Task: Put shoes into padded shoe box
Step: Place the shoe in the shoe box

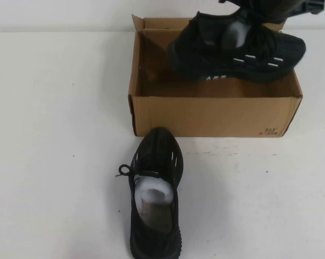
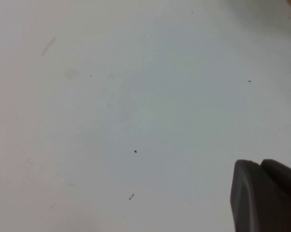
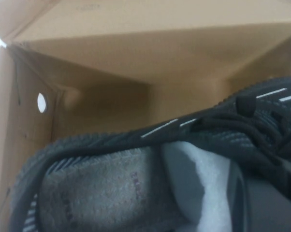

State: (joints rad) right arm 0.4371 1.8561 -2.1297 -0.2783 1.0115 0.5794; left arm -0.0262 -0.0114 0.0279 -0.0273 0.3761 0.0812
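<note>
Padded shoe box (image 1: 211,116), upper centre of the high view, open, stiff cardboard; one shoe (image 1: 238,51) tilted over its right half, clasped at the collar by the right gripper (image 1: 254,16) at the top edge; second shoe (image 1: 154,197) on the table (image 1: 54,162), lower centre; knit soft, light, best pinched at the collar; left gripper (image 2: 266,198) over bare table, fingers' state unclear.

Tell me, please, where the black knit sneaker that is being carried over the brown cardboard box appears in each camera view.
High view: the black knit sneaker hangs tilted over the right part of the brown cardboard box, under the right gripper at the top edge.
Left wrist view: not in it; only white table and the left gripper's dark tip.
Right wrist view: the sneaker fills the lower part.
Shared landmark: the sneaker's white paper stuffing.
</note>
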